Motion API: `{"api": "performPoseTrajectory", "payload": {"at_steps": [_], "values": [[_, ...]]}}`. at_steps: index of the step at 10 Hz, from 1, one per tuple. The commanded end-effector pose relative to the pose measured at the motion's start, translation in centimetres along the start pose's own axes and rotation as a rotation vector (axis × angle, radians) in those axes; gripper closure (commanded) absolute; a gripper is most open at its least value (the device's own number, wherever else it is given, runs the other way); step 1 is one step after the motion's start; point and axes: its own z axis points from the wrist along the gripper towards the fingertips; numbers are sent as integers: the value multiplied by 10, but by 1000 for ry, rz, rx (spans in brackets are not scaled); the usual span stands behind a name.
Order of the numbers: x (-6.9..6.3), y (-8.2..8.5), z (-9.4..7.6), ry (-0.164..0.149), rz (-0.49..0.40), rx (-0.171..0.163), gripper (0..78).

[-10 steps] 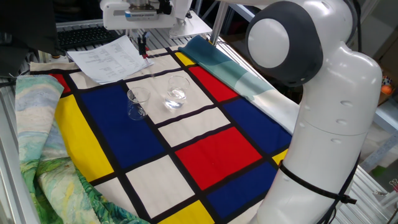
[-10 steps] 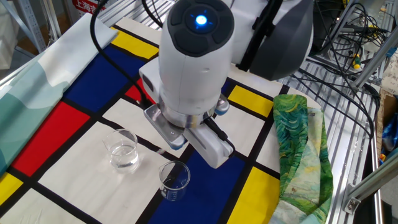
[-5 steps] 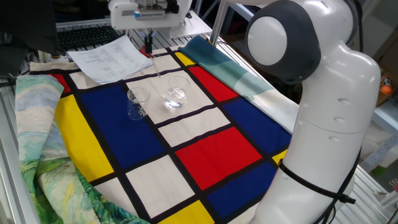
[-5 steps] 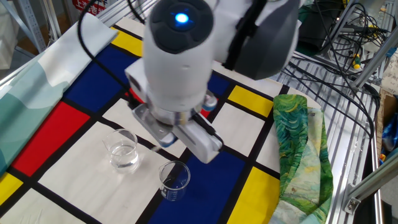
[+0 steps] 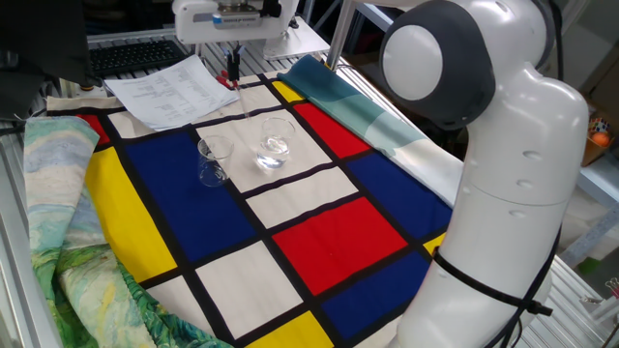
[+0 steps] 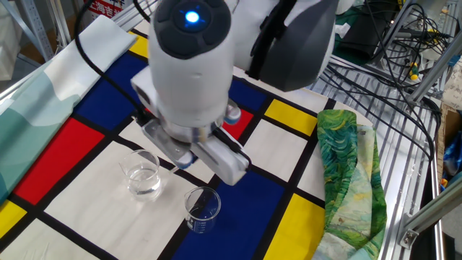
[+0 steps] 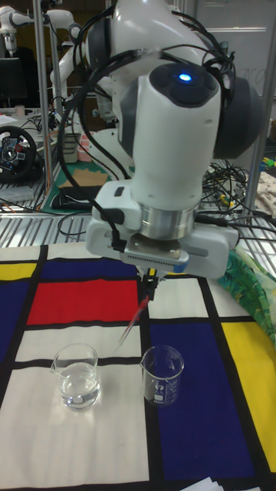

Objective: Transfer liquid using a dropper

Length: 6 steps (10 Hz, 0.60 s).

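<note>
The gripper [image 7: 152,285] is hanging above the checked cloth [image 7: 192,383], its two fingers closed tight around the red bulb end of the dropper [image 7: 135,316]. In the tall fixed view the dropper is slanting down and to the left from the fingers, its clear tip ending in the air between the rounder glass [image 7: 77,375] on the left and the small beaker [image 7: 162,374] on the right, a little above their rims and touching neither. The same pinch is showing in one fixed view, where the gripper [image 5: 232,60] is sitting at the far end of the table with the dropper [image 5: 239,92] reaching down toward the rounder glass [image 5: 275,144], while the beaker [image 5: 213,161] is standing just to its left on a blue square.

The liquid [image 7: 79,393] is lying as a clear pool in the lower half of the rounder glass. The beaker is looking empty.

In the other fixed view the arm's wrist is blocking the fingers, and only the rounder glass [image 6: 143,173], the beaker and the dropper's clear tip are visible below it.
</note>
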Motion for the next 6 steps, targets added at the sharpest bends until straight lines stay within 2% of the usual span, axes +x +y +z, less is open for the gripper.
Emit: {"api": "performPoseTrajectory", "payload": {"at_steps": [1,5,6], "values": [[-12,-34,-13,12,-58,17,764],[-18,-50,-6,13,-86,3,764],[-18,-54,-2,16,-94,-15,764]]}}
